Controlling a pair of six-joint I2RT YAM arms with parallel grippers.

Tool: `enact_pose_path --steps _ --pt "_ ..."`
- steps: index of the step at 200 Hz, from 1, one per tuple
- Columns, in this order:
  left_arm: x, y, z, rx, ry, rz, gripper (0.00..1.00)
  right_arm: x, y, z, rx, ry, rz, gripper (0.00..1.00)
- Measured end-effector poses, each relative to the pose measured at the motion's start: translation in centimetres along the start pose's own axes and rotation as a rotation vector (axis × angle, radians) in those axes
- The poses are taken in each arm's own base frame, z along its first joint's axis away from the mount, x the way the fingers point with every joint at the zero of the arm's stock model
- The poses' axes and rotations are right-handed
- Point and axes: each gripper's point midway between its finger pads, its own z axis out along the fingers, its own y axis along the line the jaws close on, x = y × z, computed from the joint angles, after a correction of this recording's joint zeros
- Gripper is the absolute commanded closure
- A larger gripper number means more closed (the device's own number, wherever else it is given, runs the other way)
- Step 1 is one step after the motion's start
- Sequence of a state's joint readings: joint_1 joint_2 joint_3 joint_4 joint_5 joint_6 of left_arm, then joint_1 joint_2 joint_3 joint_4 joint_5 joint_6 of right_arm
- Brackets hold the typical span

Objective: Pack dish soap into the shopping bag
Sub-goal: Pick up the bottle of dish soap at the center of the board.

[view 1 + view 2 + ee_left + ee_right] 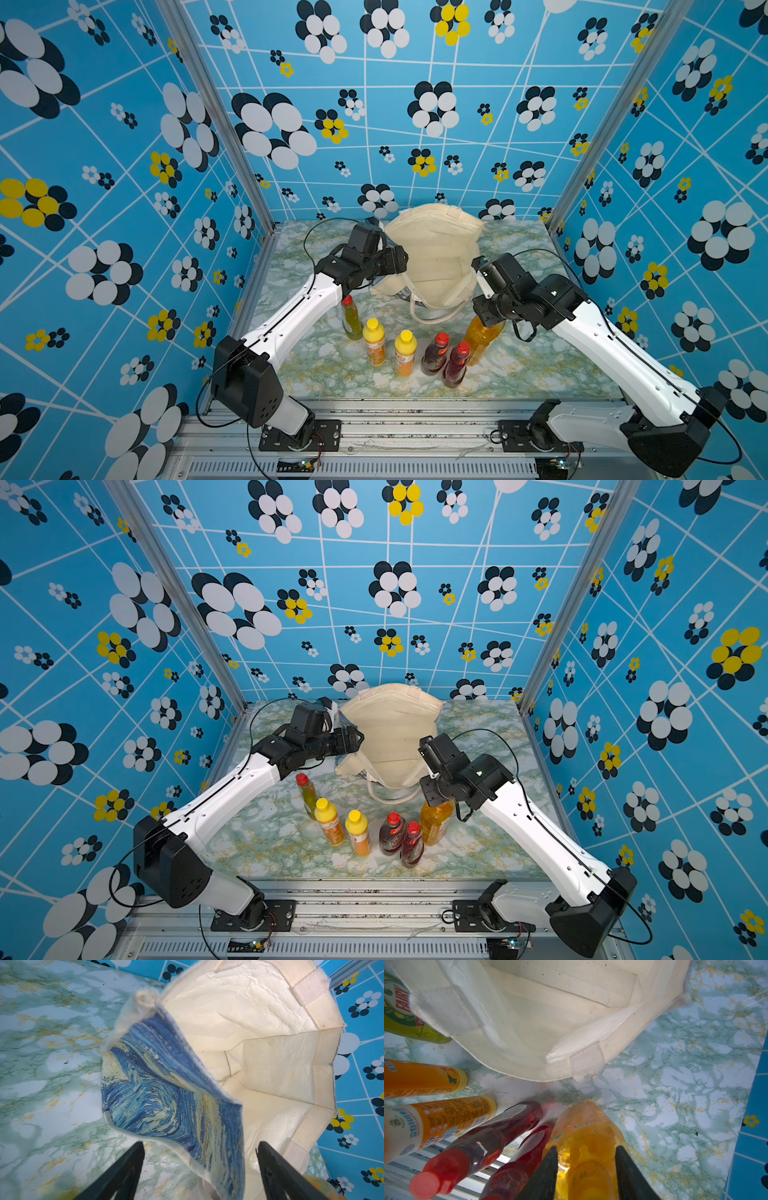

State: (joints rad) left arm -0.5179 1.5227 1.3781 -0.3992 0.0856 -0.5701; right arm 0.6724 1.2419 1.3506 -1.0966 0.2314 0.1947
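Note:
The shopping bag (432,257) stands open at the back of the table, its cream inside (270,1064) bare. My left gripper (200,1144) is open and straddles the bag's blue-printed left wall (158,1088), one finger outside and one inside. The dish soap stands in a row in front of the bag: an olive-green bottle (352,322), two yellow-capped orange ones (374,343) (405,353), two dark red ones (434,355) (455,365) and the big orange bottle (482,336). My right gripper (586,1147) points down with a finger on each side of the big orange bottle's (583,1124) neck, a thin gap showing on one side.
The bag's loop handle (436,318) lies on the marble tabletop (540,361) just behind the bottles. The dark red bottles (517,1118) stand close beside my right gripper's finger (546,1172). Patterned blue walls (124,208) enclose the table on three sides.

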Motion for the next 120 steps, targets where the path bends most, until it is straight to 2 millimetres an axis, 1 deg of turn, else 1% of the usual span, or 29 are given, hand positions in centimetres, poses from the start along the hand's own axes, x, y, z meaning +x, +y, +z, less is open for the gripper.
enact_pose_path --steps 36,57,91,115,120 --pt "-0.2 0.6 1.0 -0.054 -0.025 0.003 0.13 0.0 -0.1 0.1 0.004 -0.02 0.003 0.65" --pt "0.2 0.9 1.8 -0.102 -0.026 0.034 0.16 0.0 -0.4 0.0 0.017 -0.028 -0.002 0.73" --pt "0.4 0.9 2.3 -0.147 -0.037 0.073 0.3 0.1 -0.7 0.0 0.034 -0.025 -0.019 0.84" --pt "0.3 1.0 2.3 -0.161 -0.046 0.08 0.44 0.1 -0.9 0.0 0.047 -0.025 -0.024 0.93" --pt "0.2 1.0 2.3 -0.162 -0.048 0.077 0.47 0.1 -0.9 0.0 0.049 -0.026 -0.024 0.97"
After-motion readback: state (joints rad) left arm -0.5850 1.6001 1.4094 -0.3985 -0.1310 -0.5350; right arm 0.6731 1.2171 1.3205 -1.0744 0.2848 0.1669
